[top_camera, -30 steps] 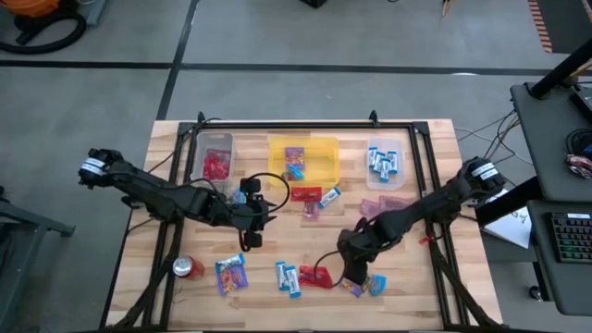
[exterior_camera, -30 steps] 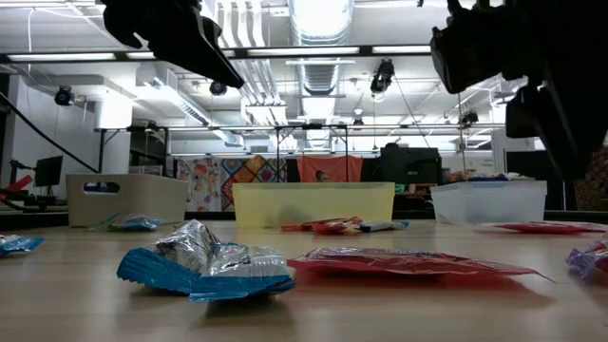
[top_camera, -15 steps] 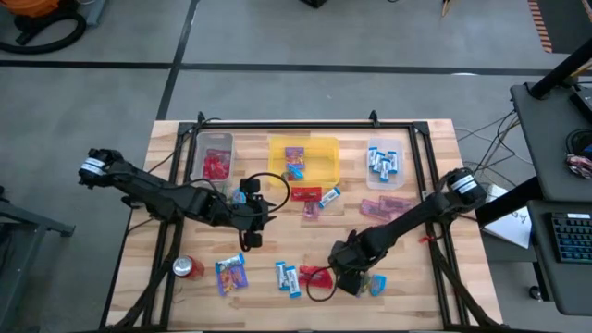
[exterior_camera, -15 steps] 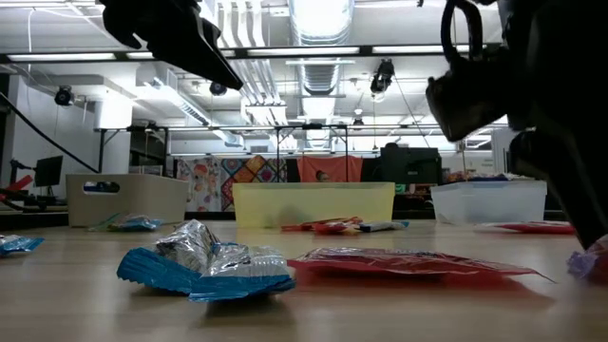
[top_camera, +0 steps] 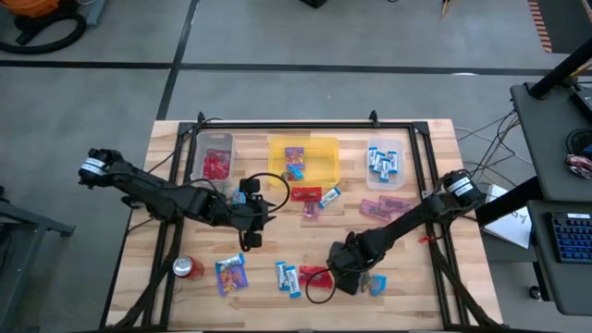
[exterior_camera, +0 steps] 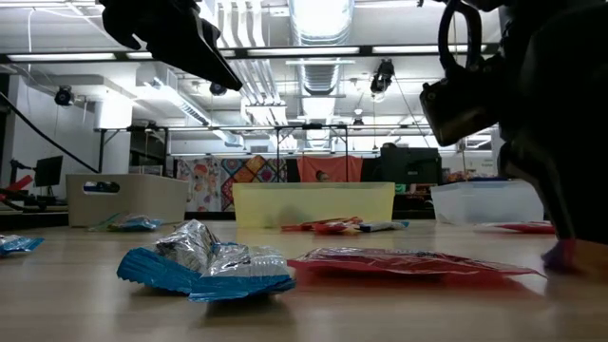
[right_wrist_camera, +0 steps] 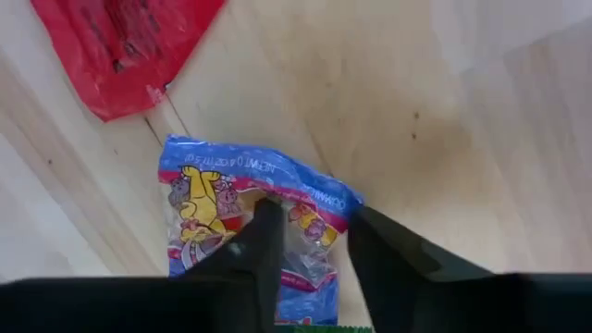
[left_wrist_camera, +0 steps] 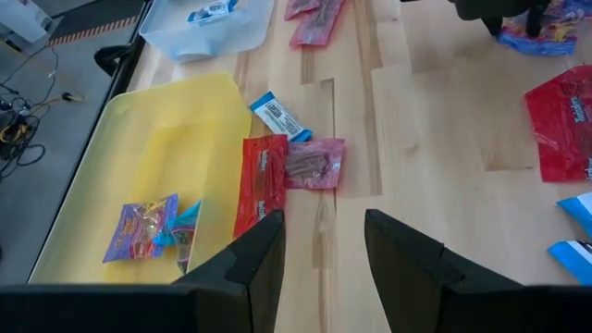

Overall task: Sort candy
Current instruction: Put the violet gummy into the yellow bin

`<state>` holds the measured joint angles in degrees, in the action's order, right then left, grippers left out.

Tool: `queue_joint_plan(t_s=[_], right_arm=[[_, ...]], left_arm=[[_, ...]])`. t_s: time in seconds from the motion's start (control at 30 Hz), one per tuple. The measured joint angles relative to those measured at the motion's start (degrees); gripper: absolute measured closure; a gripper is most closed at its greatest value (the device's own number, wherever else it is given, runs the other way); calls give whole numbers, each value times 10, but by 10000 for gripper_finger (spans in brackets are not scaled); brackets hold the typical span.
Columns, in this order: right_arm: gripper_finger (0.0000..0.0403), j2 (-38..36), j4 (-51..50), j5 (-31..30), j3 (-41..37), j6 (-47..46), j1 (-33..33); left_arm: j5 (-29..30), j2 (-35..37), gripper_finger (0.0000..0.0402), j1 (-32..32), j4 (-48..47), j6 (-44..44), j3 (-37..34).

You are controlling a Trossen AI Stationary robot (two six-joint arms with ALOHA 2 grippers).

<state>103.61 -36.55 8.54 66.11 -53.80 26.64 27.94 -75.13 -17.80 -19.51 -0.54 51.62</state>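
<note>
Low in the high view: right gripper (top_camera: pixel 346 278) down on purple multicolour crinkly packet (right_wrist_camera: pixel 254 227), fingers narrowly parted astride it, grip unconfirmed. Next: close, lift, carry to yellow plastic bin (top_camera: pixel 319 167).

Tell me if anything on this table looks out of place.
The red soda can lies near the table's front left corner among the loose candy; it is no sweet and matches none of the three bins. Otherwise just unsorted packets scattered around.

I see a purple multicolour packet (right_wrist_camera: pixel 259 217) lying flat on the wood beside a flat red packet (right_wrist_camera: pixel 125 46). Near the table's front lie 3 blue-and-white bars (top_camera: pixel 287 277) and another purple packet (top_camera: pixel 230 275).
</note>
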Motion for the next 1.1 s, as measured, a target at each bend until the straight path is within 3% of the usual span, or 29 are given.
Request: queue_joint_plan(t_s=[0.3, 0.63, 0.87, 1.1], right_arm=[[388, -6, 7, -11, -1, 7, -2], [394, -78, 0, -26, -1, 43, -28], [394, -146, 0, -157, -1, 194, -107], [394, -199, 73, -317, -1, 311, -250]], left_arm=[[0, 0, 267, 0, 0, 0, 0], [0, 0, 267, 0, -4, 0, 0], [0, 0, 267, 0, -14, 0, 0], [0, 0, 267, 0, -50, -24, 0]])
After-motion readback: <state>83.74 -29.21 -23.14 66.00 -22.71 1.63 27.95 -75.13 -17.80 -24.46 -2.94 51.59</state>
